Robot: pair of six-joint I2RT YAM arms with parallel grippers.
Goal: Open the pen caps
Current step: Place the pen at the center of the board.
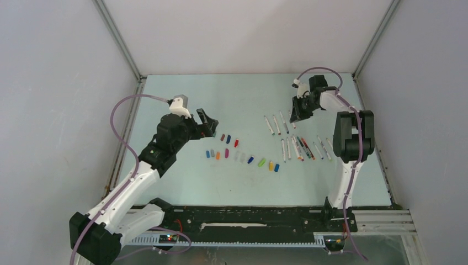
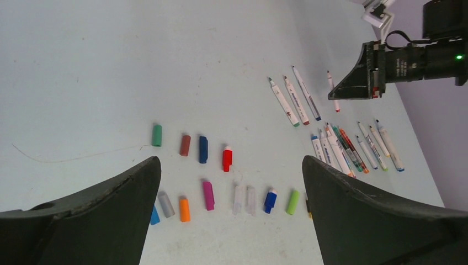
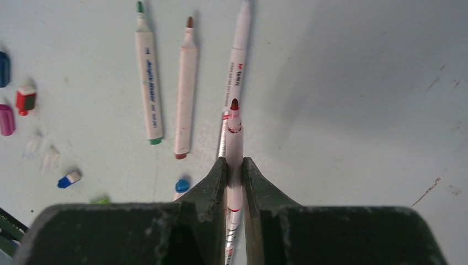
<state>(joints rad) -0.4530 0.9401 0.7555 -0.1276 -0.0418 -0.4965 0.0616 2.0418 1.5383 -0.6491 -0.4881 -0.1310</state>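
Closed narrowly on the barrel of a red-tipped pen (image 3: 234, 130), right gripper (image 3: 234, 161) fingers in line with its long axis, bare tip pointing straight out from them, over the far right part of the worktop (image 1: 182, 88). Spread wide and empty, left gripper (image 2: 230, 160) just above the pen caps (image 2: 208, 195), which lie loose in two rows mid-worktop, much nearer this arm than the right. Probably no cap left to pull among the other pens (image 1: 301, 148) toward the right edge, though too small to say for sure.

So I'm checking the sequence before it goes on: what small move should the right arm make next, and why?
Probably lower and release. The right gripper pinches a red-tipped pen whose tip is already bare, and it sits just beyond the uncapped pens lying on the table. The left gripper is wide open and empty above the pen caps.
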